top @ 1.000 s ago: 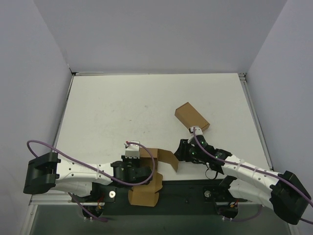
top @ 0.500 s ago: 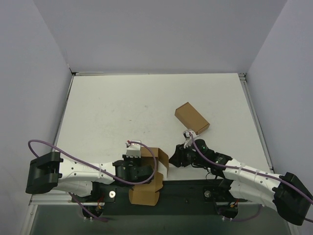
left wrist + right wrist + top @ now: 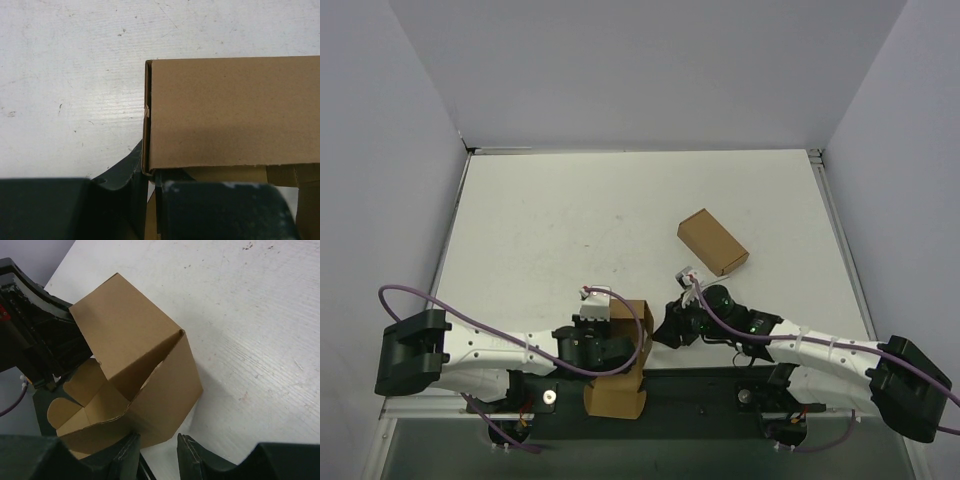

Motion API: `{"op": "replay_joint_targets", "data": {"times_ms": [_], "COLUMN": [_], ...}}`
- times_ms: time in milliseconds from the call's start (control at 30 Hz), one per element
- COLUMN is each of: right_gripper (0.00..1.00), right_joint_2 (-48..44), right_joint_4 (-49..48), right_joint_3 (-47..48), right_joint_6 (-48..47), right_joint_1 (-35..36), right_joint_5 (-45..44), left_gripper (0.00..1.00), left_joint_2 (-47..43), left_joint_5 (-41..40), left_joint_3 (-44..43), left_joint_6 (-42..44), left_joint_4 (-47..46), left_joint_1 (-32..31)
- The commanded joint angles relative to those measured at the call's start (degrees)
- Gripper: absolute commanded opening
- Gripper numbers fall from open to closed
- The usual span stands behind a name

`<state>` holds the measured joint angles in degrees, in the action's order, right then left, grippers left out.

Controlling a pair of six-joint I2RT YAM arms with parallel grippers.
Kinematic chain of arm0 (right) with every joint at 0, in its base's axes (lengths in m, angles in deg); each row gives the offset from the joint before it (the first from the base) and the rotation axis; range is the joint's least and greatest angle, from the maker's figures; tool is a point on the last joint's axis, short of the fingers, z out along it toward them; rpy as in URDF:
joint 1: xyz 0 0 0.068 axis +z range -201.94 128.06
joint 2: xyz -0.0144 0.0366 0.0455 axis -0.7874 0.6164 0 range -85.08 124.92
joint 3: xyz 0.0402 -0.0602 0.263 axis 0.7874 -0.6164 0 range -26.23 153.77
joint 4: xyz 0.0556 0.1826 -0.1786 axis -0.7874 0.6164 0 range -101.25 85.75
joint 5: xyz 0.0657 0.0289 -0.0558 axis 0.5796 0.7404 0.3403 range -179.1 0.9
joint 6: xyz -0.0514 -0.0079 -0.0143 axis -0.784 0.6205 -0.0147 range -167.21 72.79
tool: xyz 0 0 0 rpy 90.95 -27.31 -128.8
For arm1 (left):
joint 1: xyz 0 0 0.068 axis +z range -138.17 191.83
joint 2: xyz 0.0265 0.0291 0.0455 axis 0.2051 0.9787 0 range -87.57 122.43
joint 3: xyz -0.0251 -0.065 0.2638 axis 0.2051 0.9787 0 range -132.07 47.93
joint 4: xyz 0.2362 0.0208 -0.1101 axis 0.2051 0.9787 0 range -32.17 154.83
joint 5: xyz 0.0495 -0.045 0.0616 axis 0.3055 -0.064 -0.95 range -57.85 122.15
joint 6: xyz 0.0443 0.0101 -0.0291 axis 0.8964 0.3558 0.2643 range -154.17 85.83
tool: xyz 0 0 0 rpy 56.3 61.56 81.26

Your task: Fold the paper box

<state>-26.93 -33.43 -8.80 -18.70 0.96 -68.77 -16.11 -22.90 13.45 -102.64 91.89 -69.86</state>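
Observation:
The paper box (image 3: 632,345) is a brown kraft carton, partly formed, at the table's near edge, with its lower part (image 3: 614,399) hanging over the dark base strip. My left gripper (image 3: 618,348) is shut on the box's left wall; in the left wrist view the thin wall edge sits between the fingers (image 3: 150,176) below the flat top panel (image 3: 230,110). My right gripper (image 3: 661,326) is open at the box's right side. In the right wrist view its fingertips (image 3: 157,455) straddle the lower corner of the box (image 3: 150,385), whose flap (image 3: 120,325) stands up over the open inside.
A longer oblong brown carton (image 3: 712,241) lies on the white table (image 3: 570,220) beyond the right arm. Grey walls close in the left, right and far sides. The dark base strip (image 3: 710,385) runs along the near edge.
My right gripper has moved left and pushed the box's spread right flap up against the box. The left gripper has stayed shut on the box, hardly moving.

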Motion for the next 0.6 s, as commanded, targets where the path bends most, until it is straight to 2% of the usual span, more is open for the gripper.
{"op": "replay_joint_targets", "data": {"times_ms": [0, 267, 433, 567], "right_gripper": [0.36, 0.38, 0.41, 0.53], "right_joint_2": [2.3, 4.6, 9.2, 10.8], "right_joint_4": [-6.3, -10.3, -15.3, -18.2], "right_joint_3": [4.1, 4.5, 3.8, 3.2], "right_joint_6": [-1.9, -0.4, 0.1, -0.4], "right_joint_1": [0.8, 2.3, 4.0, 5.3], "right_joint_5": [2.5, 2.0, 1.7, 0.1], "left_gripper": [0.00, 0.00, 0.00, 0.00], "left_joint_2": [0.6, 0.9, 2.2, 1.8], "left_joint_5": [2.0, 2.8, 3.2, 3.5], "left_joint_3": [-1.6, -0.5, -1.6, -1.2], "left_joint_6": [1.6, 3.7, 4.4, 4.4], "left_joint_4": [-2.2, -6.0, -6.3, -6.5], "left_joint_1": [0.0, 0.0, 0.0, 0.0]}}
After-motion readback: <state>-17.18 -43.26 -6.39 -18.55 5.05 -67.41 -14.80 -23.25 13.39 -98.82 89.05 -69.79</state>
